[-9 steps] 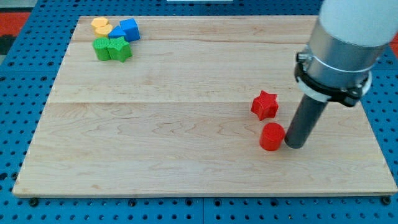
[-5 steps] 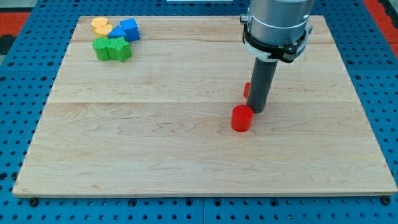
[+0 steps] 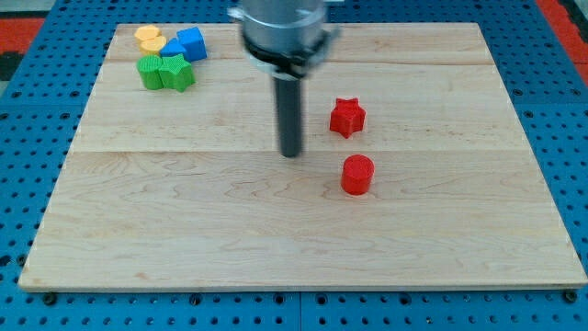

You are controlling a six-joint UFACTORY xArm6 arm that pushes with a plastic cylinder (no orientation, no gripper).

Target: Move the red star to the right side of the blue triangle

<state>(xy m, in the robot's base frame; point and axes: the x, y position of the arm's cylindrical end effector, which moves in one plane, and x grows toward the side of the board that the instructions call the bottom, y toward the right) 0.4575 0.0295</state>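
The red star [image 3: 347, 117] lies right of the board's centre, flat on the wood. A red cylinder [image 3: 357, 175] stands below it, apart from it. My tip [image 3: 291, 153] moves over the board to the left of the red star, with a clear gap between them. The blue triangle [image 3: 175, 47] is at the view's top left, mostly hidden between a blue cube [image 3: 191, 42] and the green blocks.
At the top left corner a yellow block [image 3: 150, 38], a green cylinder [image 3: 150, 72] and a green star [image 3: 175, 73] cluster around the blue blocks. The wooden board [image 3: 184, 230] sits on a blue pegboard.
My tip swept from the right of the red blocks to their left. The red star and red cylinder were pushed left and up the view. The star now shows fully.
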